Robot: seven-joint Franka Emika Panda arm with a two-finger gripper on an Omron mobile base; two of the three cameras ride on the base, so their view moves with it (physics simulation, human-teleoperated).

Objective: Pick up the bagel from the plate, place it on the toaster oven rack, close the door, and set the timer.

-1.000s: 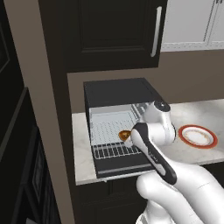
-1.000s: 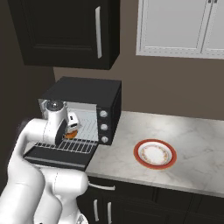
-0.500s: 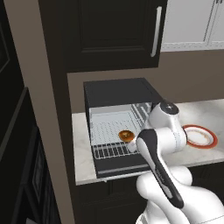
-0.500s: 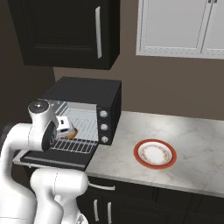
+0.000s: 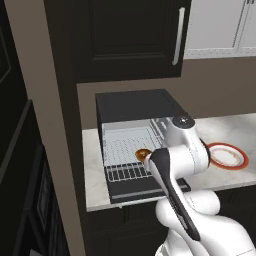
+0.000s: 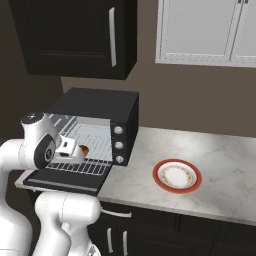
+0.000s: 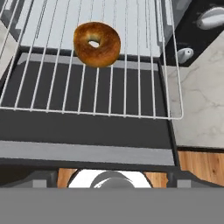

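Bagel on the pulled-out rack, pincer clear of it

The bagel (image 7: 97,44) lies flat on the toaster oven rack (image 7: 131,87), at 11 o'clock in the hand view, well apart from the gripper's spread, empty jaws. The door (image 6: 65,181) hangs open below; the plate (image 6: 177,176) sits on the counter (image 6: 225,170) to the right of the oven.

bagel (image 7: 96,44) on rack (image 7: 131,87), door (image 7: 87,131) below
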